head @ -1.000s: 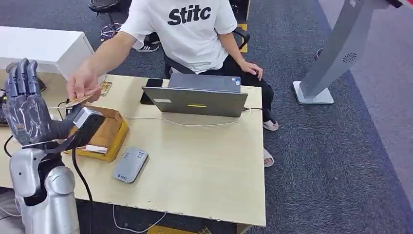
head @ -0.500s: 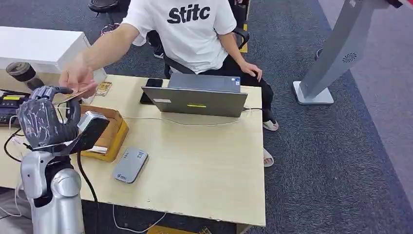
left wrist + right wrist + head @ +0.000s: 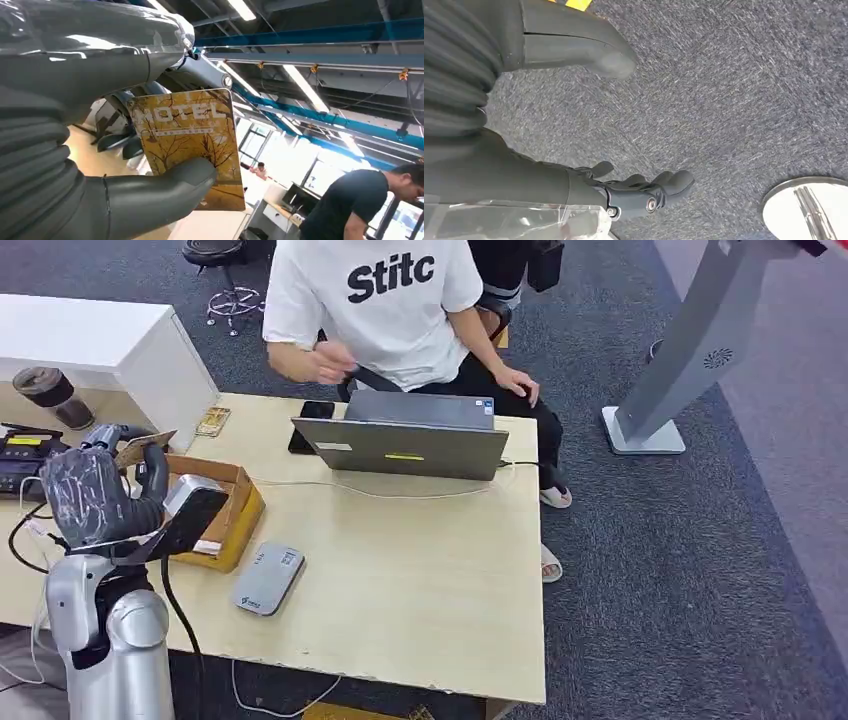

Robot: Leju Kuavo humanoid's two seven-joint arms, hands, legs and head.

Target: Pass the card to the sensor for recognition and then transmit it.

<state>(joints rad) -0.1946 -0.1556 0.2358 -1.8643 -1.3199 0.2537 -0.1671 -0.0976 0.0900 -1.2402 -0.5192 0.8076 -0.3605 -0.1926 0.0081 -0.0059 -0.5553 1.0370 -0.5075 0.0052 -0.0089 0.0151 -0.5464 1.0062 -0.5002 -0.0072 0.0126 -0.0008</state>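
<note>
Since the earlier frame the person's arm has pulled back from over the cardboard box (image 3: 215, 508) to the chest, and the card (image 3: 140, 446) now sits in the robot's left hand (image 3: 95, 495), no longer in the person's fingers.

Left hand: fingers curled, thumb (image 3: 165, 187) pressed on the card's face, darker fingers behind it. Card held upright above the far-left corner of the cardboard box, clear of the tabletop (image 3: 420, 570).

Card appearance, from the left wrist view (image 3: 192, 145): rectangular, rounded corners, golden-yellow print with bare brown tree branches, pale "MOTEL" lettering across one end with a smaller line beneath, too small to read. The thumb covers one lower corner.

Sensor (image 3: 190, 510): dark angled wrist camera with a silver top, fixed to the robot's left arm just beside the left hand, with a black cable running down from it. A grey flat device (image 3: 268, 578) lies on the tabletop next to the box, on its near side. A grey laptop (image 3: 405, 438) sits beyond the box, in front of the seated person (image 3: 385, 300) in a white T-shirt.

Right hand (image 3: 624, 192): hangs over grey carpet (image 3: 724, 90), fingers loosely extended and apart, holding nothing.
</note>
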